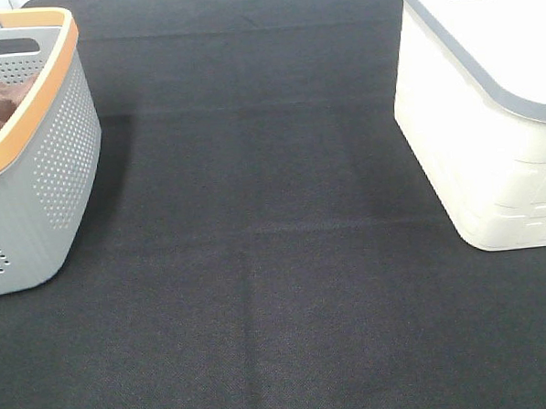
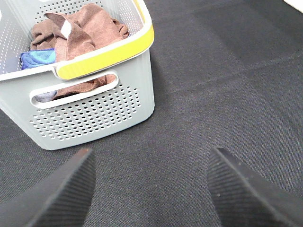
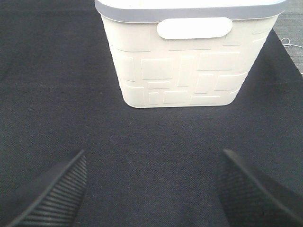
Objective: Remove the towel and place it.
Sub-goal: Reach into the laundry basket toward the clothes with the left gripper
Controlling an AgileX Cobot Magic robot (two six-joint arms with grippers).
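— What is cut off or hard to read?
— The grey basket (image 1: 55,161) runs off the high view's left edge, and the white basket (image 1: 472,148) off its right. Neither arm shows there, and each wrist view catches only the fingertips.
— And the towel?
— The towel (image 2: 90,26) lies crumpled inside the grey basket. It is reddish-brown and fuzzy, with a white tag (image 2: 70,32) showing. Whether its folds are one cloth or two cannot be told. A blue cloth (image 2: 37,56) is tucked beside it.
— Materials?
— The grey basket is perforated plastic with a yellow-orange rim (image 2: 102,54). The white one has embossed rectangles under a grey band (image 3: 189,12). The counter (image 1: 277,287) is dark woven fabric.
— The pincers?
— The left pincer (image 2: 151,189) and right pincer (image 3: 154,194) both stand spread wide, ribbed fingers apart, holding nothing, above the counter
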